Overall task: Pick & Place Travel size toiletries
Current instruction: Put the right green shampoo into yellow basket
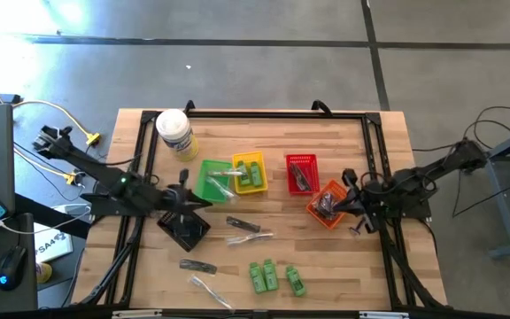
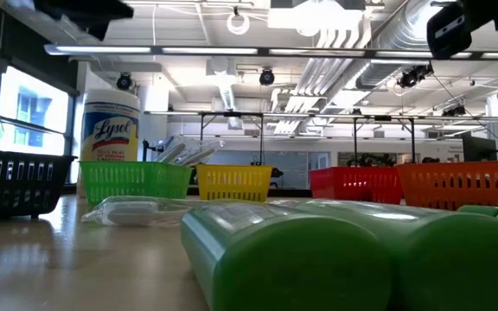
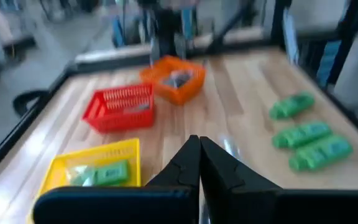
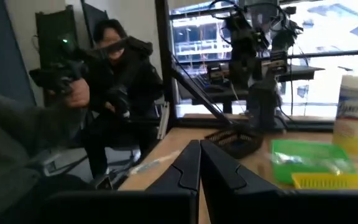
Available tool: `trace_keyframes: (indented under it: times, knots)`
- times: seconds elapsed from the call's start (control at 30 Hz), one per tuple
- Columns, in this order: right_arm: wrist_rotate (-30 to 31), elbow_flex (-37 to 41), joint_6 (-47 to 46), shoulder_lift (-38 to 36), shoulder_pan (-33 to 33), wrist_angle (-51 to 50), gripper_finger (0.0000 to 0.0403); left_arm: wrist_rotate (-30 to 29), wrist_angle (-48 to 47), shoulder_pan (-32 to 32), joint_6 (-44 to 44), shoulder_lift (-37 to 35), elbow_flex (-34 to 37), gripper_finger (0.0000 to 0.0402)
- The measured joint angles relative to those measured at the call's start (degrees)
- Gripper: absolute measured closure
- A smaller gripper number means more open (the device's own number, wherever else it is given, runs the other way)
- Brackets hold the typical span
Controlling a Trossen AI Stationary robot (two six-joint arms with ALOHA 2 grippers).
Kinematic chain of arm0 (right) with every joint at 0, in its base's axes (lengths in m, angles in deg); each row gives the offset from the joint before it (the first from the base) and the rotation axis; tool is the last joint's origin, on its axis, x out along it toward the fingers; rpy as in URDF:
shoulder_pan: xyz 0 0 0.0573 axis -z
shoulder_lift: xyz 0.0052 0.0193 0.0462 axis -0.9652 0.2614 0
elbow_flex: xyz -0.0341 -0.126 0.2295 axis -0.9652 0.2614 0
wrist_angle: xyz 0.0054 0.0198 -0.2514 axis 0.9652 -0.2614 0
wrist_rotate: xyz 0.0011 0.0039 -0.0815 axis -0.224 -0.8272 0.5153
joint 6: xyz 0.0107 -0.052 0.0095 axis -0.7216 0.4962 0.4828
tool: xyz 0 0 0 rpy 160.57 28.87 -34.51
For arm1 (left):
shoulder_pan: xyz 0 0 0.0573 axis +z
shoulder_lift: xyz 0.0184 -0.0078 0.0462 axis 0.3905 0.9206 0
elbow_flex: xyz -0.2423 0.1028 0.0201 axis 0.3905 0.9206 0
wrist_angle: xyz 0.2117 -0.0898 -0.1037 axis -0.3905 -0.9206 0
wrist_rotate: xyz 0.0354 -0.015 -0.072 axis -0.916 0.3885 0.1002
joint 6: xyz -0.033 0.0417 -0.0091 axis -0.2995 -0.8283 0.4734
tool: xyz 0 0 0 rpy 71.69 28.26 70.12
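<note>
— Toiletries first: where are they?
— Three green tubes (image 1: 274, 276) lie side by side near the desk's (image 1: 388, 151) front edge; clear-wrapped sticks (image 1: 249, 237) and a dark razor-like piece (image 1: 197, 266) are scattered mid-desk. Two green tubes sit in the yellow basket (image 3: 92, 169).
— Left pincer (image 3: 199, 158)?
— Fingers pressed together, empty, pointing across the desk above the black basket (image 1: 184, 230).
— Right pincer (image 4: 199, 163)?
— Shut too, holding nothing, by the orange basket (image 1: 328, 204), whose contents look dark, probably flat pieces.
</note>
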Motion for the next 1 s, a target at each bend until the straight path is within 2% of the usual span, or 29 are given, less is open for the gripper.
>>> trace_keyframes:
  times: [0.1,0.17,0.23,0.33,0.4,0.47,0.67,0.83,1.0]
  knots:
    - [3.1,1.9,-1.0,2.3,0.0,3.5,0.0401,2.9,11.1,5.3,-1.5,-8.0,11.4,0.0401]
    - [5.3,2.8,-1.1,3.1,0.0,4.2,0.0401,5.2,14.1,10.6,-1.8,-12.8,15.2,0.0401]
    - [5.7,3.8,-1.1,3.6,0.0,5.3,0.0401,10.5,12.5,16.5,-1.8,-17.6,17.1,0.0401]
    - [5.8,6.4,-1.2,4.4,0.0,9.7,0.0401,21.6,9.1,23.7,-1.1,-24.5,18.0,0.0401]
    - [6.0,8.7,-1.1,4.9,0.0,13.9,0.0401,27.4,6.2,26.8,-0.1,-27.8,18.1,0.0401]
    - [6.7,10.5,-1.0,5.7,0.0,17.5,0.0401,30.6,2.7,28.4,0.6,-30.4,18.1,0.0401]
    - [8.9,11.7,1.6,6.2,0.8,18.4,0.0401,31.4,-1.7,28.5,3.4,-30.7,18.2,0.0401]
    - [8.8,11.8,0.3,5.9,5.2,18.6,0.0401,31.7,-3.3,28.5,3.0,-28.5,18.2,0.0401]
    - [2.4,11.8,-6.2,6.0,9.2,15.0,0.0401,32.7,-2.1,28.4,2.9,-25.8,18.2,0.0401]
